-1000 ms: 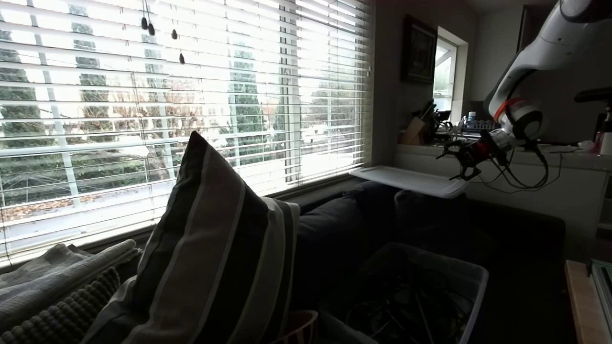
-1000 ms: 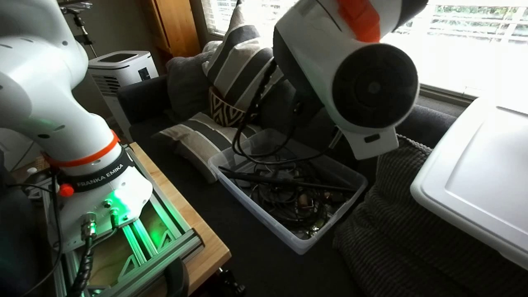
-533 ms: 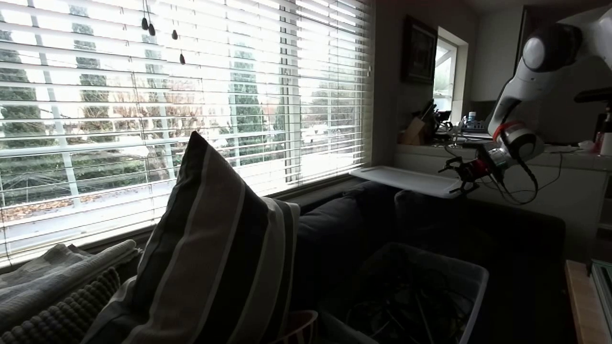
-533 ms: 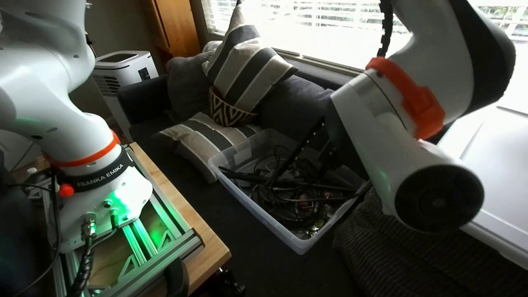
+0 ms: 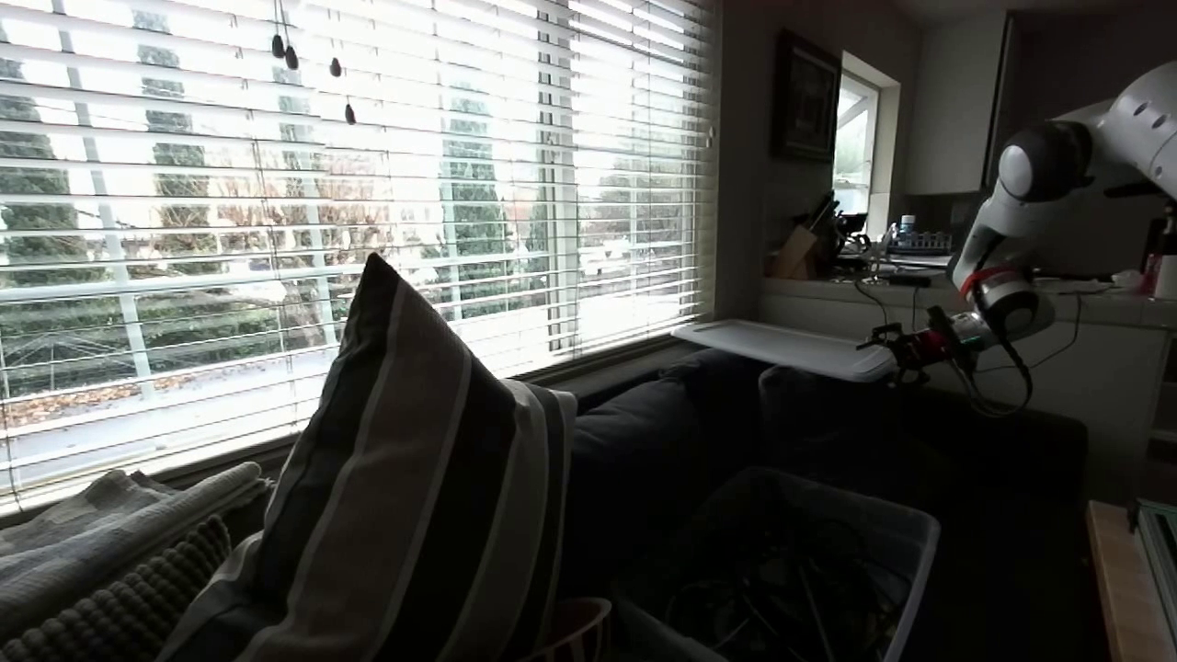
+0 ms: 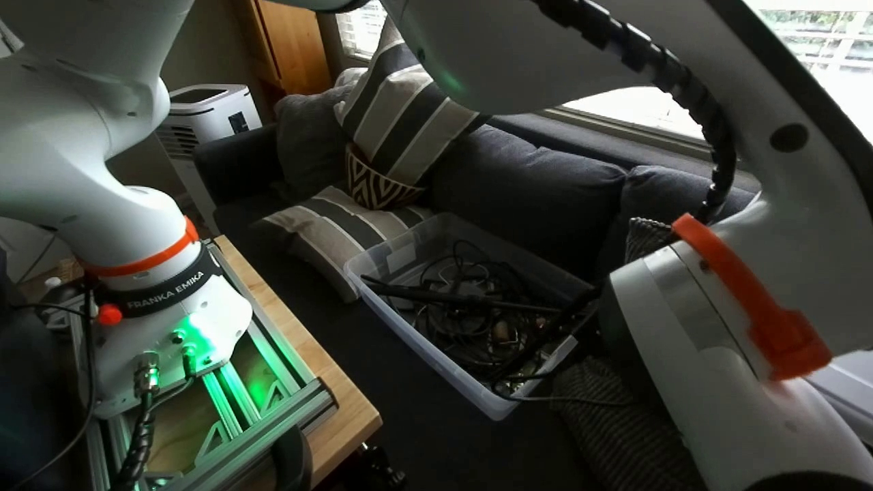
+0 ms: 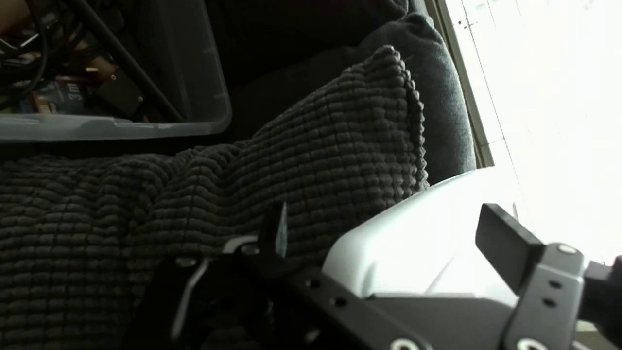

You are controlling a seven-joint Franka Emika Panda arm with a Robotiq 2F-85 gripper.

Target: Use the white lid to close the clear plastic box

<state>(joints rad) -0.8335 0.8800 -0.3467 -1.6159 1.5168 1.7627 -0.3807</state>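
Note:
The white lid (image 5: 782, 348) lies flat and raised at the sofa's far end in an exterior view. In another exterior view only a sliver of the lid (image 6: 849, 385) shows beside the arm. The clear plastic box (image 6: 423, 361) sits uncovered on the sofa, holding black cables; its rim shows in the wrist view (image 7: 146, 130). My gripper (image 5: 881, 363) is at the lid's near end. In the wrist view the gripper (image 7: 384, 214) is open, its fingers spread either side of the lid's corner and edge (image 7: 403, 243). Whether a finger touches the lid cannot be told.
A grey ribbed cushion (image 7: 311, 146) lies between box and lid. Striped cushions (image 6: 409, 116) and a patterned basket (image 6: 375, 184) stand beyond the box. The robot's wooden table (image 6: 341, 409) is beside the sofa. A window with blinds (image 5: 368, 184) runs behind it.
My gripper has come down from above the lid to the level of its near edge. The arm now hides most of the lid in an exterior view. Lid and box have not moved.

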